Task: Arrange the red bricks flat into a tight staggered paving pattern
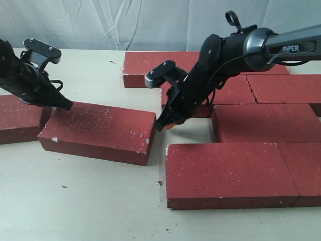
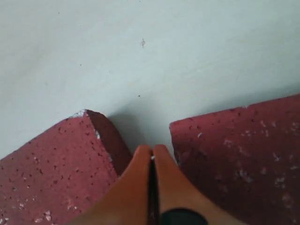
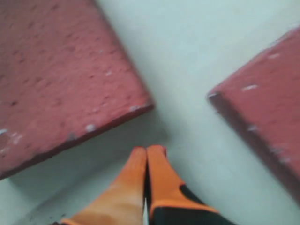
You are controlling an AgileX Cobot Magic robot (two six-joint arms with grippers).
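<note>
Several dark-red bricks lie flat on the table. One loose brick (image 1: 98, 131) sits askew at centre-left, and another (image 1: 20, 118) lies at the far left. My left gripper (image 1: 67, 105) is shut and empty, its tip at the gap between these two. In the left wrist view the shut fingertips (image 2: 145, 154) sit between a brick corner (image 2: 56, 164) and a second brick (image 2: 239, 150). My right gripper (image 1: 163, 124) is shut and empty beside the loose brick's right end. Its fingertips (image 3: 139, 154) hover over bare table between two bricks (image 3: 61, 75) (image 3: 267, 117).
Laid bricks fill the right side: a back brick (image 1: 150, 68), middle-row bricks (image 1: 283, 88) (image 1: 266, 123) and front bricks (image 1: 225, 173) (image 1: 306, 170). A narrow strip of pale table (image 1: 155, 150) separates them from the loose brick. A white curtain (image 1: 100, 22) hangs behind.
</note>
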